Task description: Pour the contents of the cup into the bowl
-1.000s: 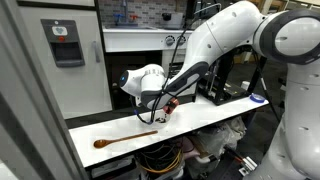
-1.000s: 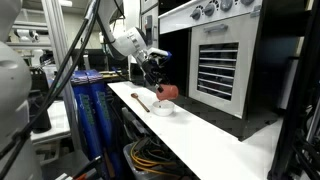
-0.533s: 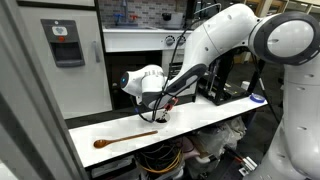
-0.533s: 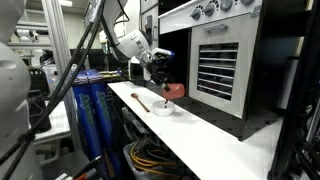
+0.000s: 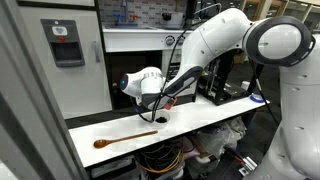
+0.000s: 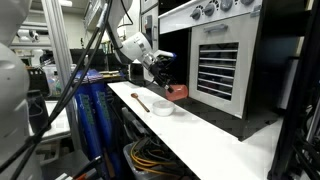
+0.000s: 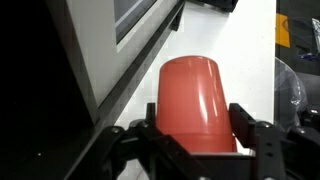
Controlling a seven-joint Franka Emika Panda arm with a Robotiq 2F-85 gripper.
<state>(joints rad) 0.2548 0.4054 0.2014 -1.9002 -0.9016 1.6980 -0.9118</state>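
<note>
The red-pink cup sits between my gripper's two black fingers, which are shut on its sides. In an exterior view the cup is tipped onto its side, held just above the white counter and slightly beyond the small white bowl. The gripper comes down on it from the upper left. In the wrist view clear plastic beyond the counter shows at the right edge. In an exterior view the gripper hides most of the cup. What is in the cup cannot be seen.
A long brown wooden spoon lies on the white counter, also seen beside the bowl. An oven front stands close behind the cup. Cables hang below the counter edge.
The gripper has rotated and shifted slightly toward the oven. The bowl and spoon have not moved.
</note>
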